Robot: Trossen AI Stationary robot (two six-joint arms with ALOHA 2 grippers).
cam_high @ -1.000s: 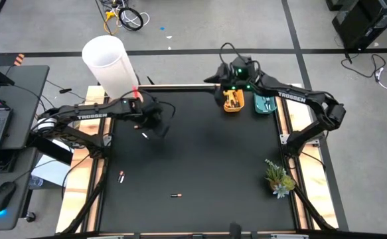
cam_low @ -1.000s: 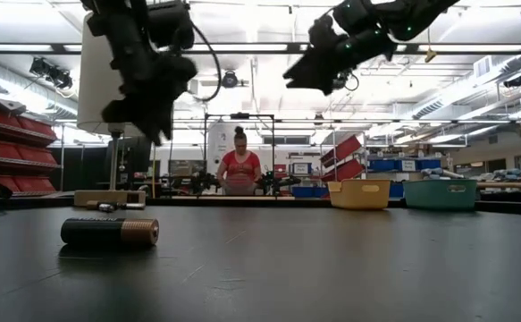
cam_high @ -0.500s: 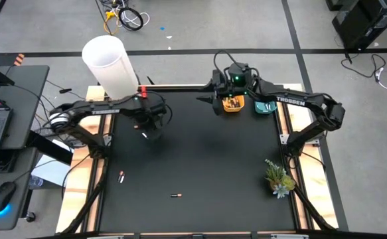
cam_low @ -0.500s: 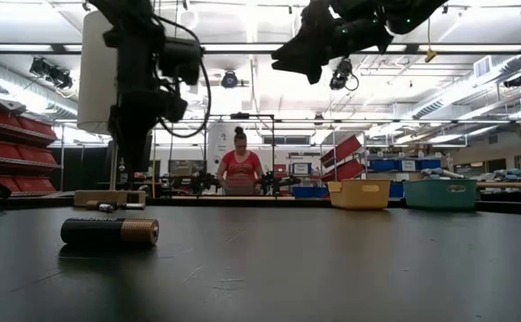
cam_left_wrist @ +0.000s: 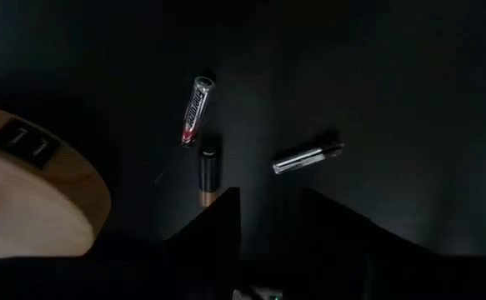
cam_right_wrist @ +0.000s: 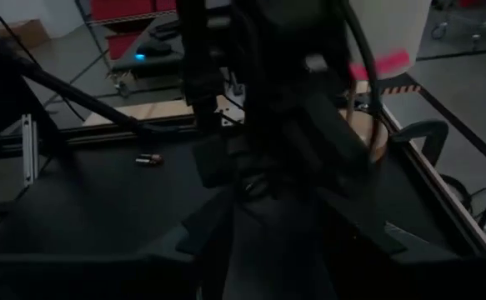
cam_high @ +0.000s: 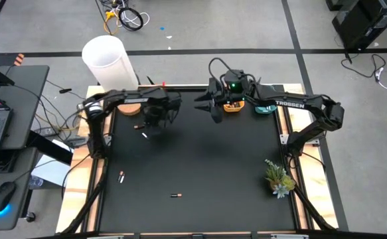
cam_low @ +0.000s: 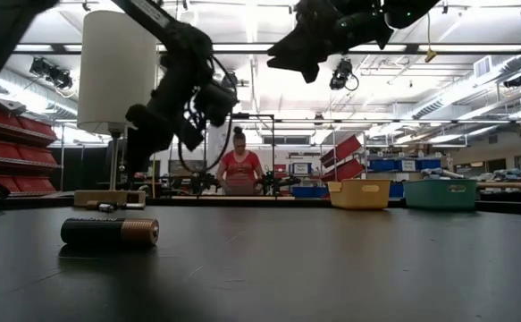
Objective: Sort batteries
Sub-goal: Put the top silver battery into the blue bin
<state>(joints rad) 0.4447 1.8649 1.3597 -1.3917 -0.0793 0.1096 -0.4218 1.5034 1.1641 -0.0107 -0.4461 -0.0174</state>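
Batteries first: three of them lie close together on the black bench (cam_high: pixel 200 166) at its far left corner, just beside a round wooden base (cam_left_wrist: pixel 26 200). Seen from the left wrist: a red-and-silver battery (cam_left_wrist: pixel 194 110), a dark battery (cam_left_wrist: pixel 208 169) nearly end to end with it, and a silver battery (cam_left_wrist: pixel 308 157) off to one side, apart from both.

Left gripper (cam_left_wrist: pixel 272 200) hovers right above this cluster, jaws parted and empty. Dark battery sits just ahead of one fingertip, long axis running roughly along the line of reach, so probably calls for no wrist turn before any pinch across it. Silver battery lies ahead of the other fingertip, long axis closer to crosswise and slightly tilted.

Right gripper (cam_high: pixel 206 107) hangs high over the far middle of the bench, near the yellow tray (cam_high: pixel 233 104) and teal tray (cam_high: pixel 266 106), jaws spread with nothing in them, well apart from the cluster. Clearly a job for the left arm as the nearer one.

Two more batteries rest at the near left: a reddish battery (cam_high: pixel 121 176) and a dark-and-copper battery (cam_high: pixel 175 195).
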